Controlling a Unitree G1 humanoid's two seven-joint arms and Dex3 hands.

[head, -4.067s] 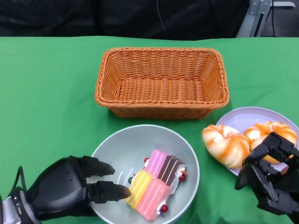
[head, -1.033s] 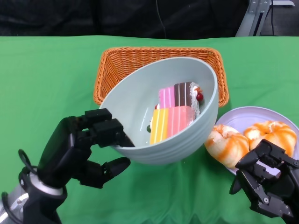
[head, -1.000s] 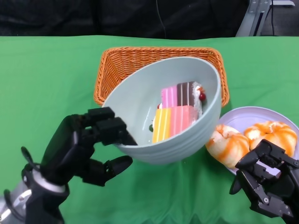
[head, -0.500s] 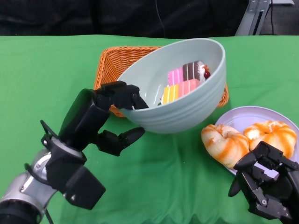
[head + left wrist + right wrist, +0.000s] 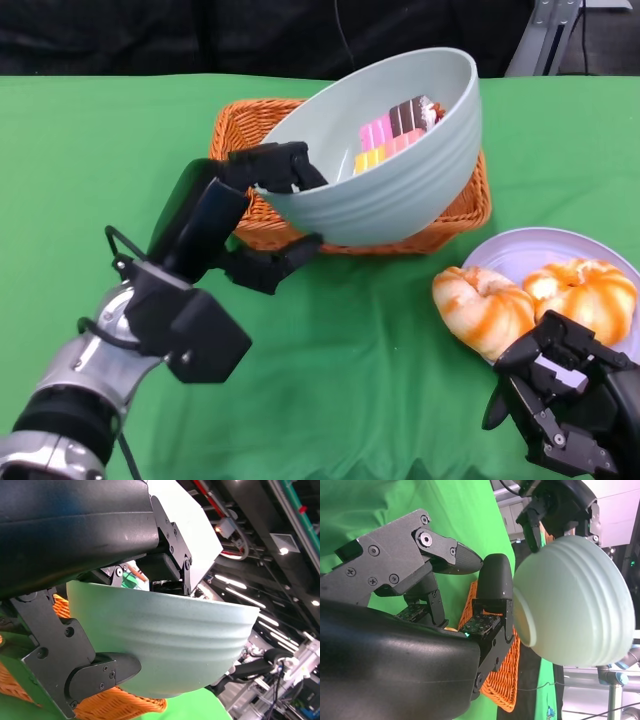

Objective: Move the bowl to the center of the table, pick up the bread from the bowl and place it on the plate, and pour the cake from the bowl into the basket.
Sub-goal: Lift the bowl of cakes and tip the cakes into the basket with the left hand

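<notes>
left robot hand (image 5: pixel 262 210) grips bowl (image 5: pixel 385 165) rim above basket (image 5: pixel 455 215) | right robot hand (image 5: pixel 560 405) empty, fingers closed

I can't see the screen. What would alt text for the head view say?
The robot's left hand holds a pale green bowl tipped above a wicker basket, with a striped cake inside the bowl. On the green table, two orange breads lie at a lilac plate beside the right hand.

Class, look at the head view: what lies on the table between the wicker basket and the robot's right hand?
Two orange-striped bread rolls by the plate, between the basket and the right hand.
</notes>
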